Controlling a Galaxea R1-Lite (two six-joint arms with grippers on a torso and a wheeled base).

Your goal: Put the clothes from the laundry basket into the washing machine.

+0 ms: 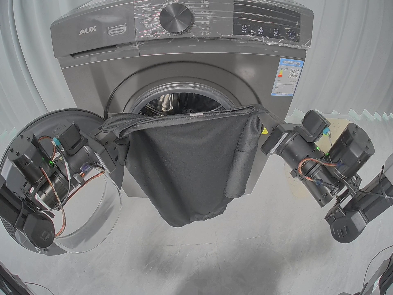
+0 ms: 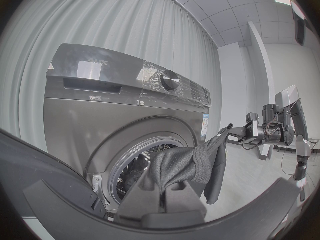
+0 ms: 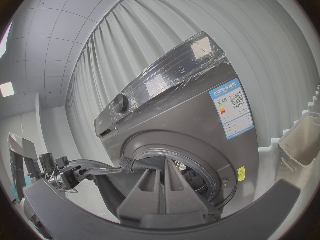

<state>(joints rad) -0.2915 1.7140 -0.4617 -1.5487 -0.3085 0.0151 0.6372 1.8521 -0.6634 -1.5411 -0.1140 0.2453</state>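
Lab-like test room: grey curtain backdrop [image 2: 100,34], tiled ceiling [image 2: 240,14], film-wrapped washing machine [image 1: 184,62].

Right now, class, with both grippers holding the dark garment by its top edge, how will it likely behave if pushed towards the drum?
Probably floppy: the dark garment sags in a deep pouch between the left gripper and right gripper. Likely light, since its top edge runs nearly straight. Pushed, it should fold, not slide whole.

Garment [image 1: 184,164] hides lower drum opening [image 1: 180,103]; laundry basket [image 3: 300,144] cut off.
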